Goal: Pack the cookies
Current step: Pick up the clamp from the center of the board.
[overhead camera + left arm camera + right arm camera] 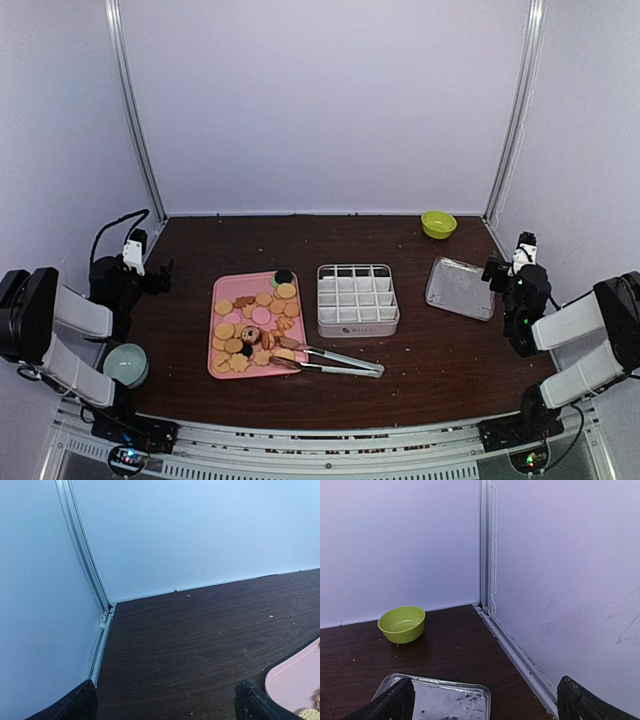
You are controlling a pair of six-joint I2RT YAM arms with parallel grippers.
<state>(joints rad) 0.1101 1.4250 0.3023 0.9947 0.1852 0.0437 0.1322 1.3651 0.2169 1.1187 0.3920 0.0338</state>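
Many small cookies (252,326), mostly golden-orange with a few pink and dark ones, lie on a pink tray (222,289) left of centre. A white box with a grid of compartments (357,298) stands beside it, with nothing in it. Metal tongs (335,361) lie in front, their tips on the tray. My left gripper (150,270) is open and empty at the far left, well away from the tray; its view shows the tray corner (295,680). My right gripper (505,266) is open and empty at the far right.
A shallow metal tray (460,288) lies by the right gripper and shows in the right wrist view (445,700). A green bowl (438,223) stands at the back right. A pale round dish (126,364) sits near the left arm. Walls enclose three sides.
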